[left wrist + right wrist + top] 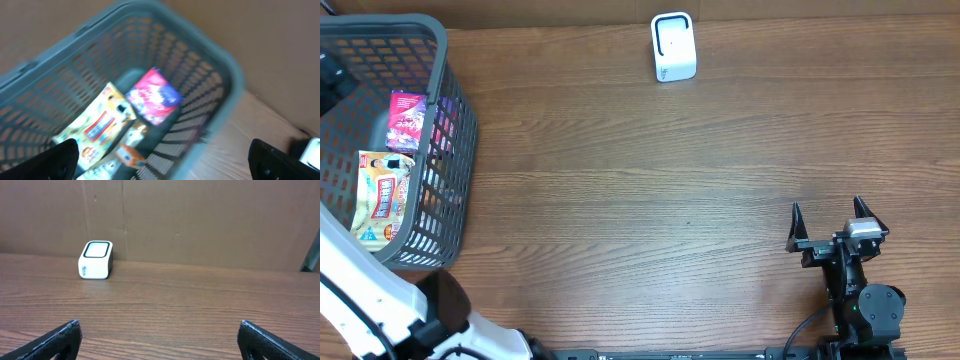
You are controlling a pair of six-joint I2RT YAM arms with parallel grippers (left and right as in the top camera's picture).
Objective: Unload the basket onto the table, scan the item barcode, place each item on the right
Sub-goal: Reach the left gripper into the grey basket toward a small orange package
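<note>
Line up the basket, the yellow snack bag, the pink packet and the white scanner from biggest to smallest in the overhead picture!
1. basket, biggest by far
2. yellow snack bag
3. pink packet and white scanner: these two look about the same size, so I can't rank one over the other.

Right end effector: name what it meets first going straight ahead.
Probably the brown cardboard wall; the open right end effector points past the white box-shaped scanner, which sits left of its line.
</note>
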